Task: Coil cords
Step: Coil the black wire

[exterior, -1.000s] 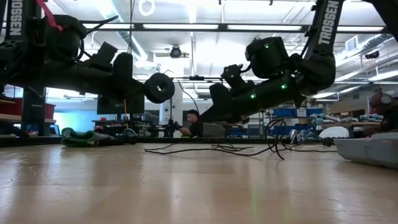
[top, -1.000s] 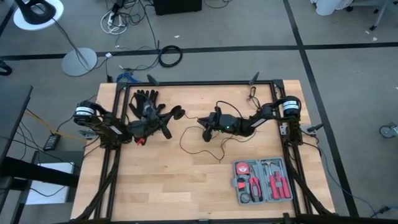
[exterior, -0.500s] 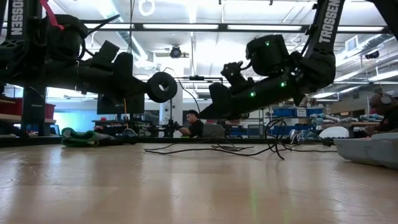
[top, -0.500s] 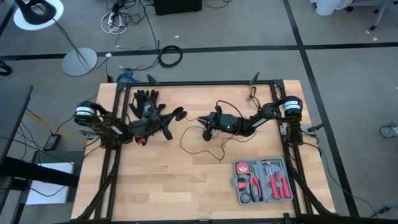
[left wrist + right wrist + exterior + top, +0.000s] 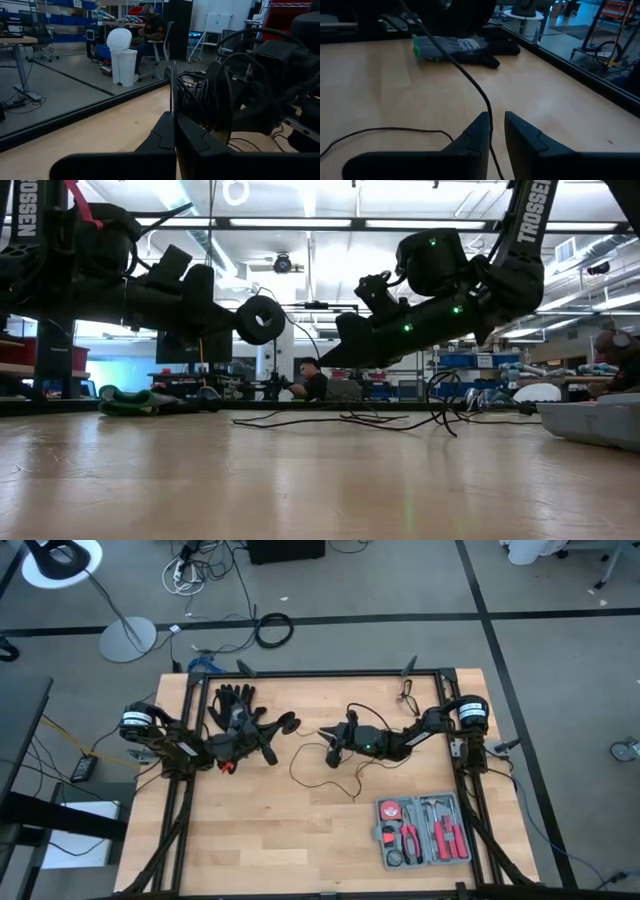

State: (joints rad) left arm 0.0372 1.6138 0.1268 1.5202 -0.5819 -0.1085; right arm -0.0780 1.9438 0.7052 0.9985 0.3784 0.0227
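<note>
The cord is a very thin black wire (image 5: 297,768) wound on a small black spool with two round flanges. My left gripper (image 5: 274,730) is shut on the spool, which is held above the table (image 5: 261,320). The wire runs from the spool to my right gripper (image 5: 330,750) and lies in loose loops on the table in front of it (image 5: 350,418). My right gripper (image 5: 494,117) is open by a narrow gap, and the wire (image 5: 470,80) passes through that gap. My left gripper pinches one flange of the spool (image 5: 173,90) between its two fingers (image 5: 162,135), across its flat faces; the wrist view shows it edge-on, standing up past the fingertips. The fingers come nearly level from the table's left. The spool is lifted clear of the table. My right gripper has the wire between its fingers (image 5: 479,125); whether they touch it, I cannot tell.
A black glove with a green cuff (image 5: 235,705) lies on the table behind my left gripper, also in the right wrist view (image 5: 465,47). An open grey tool case (image 5: 422,830) sits at the near right. A person sits in the room beyond the table (image 5: 312,380).
My right arm's wrist has risen a little, so the gripper tips more steeply downward, with its fingertips staying near the same spot above the wire loops. My left gripper has edged slightly toward the right with the spool.
</note>
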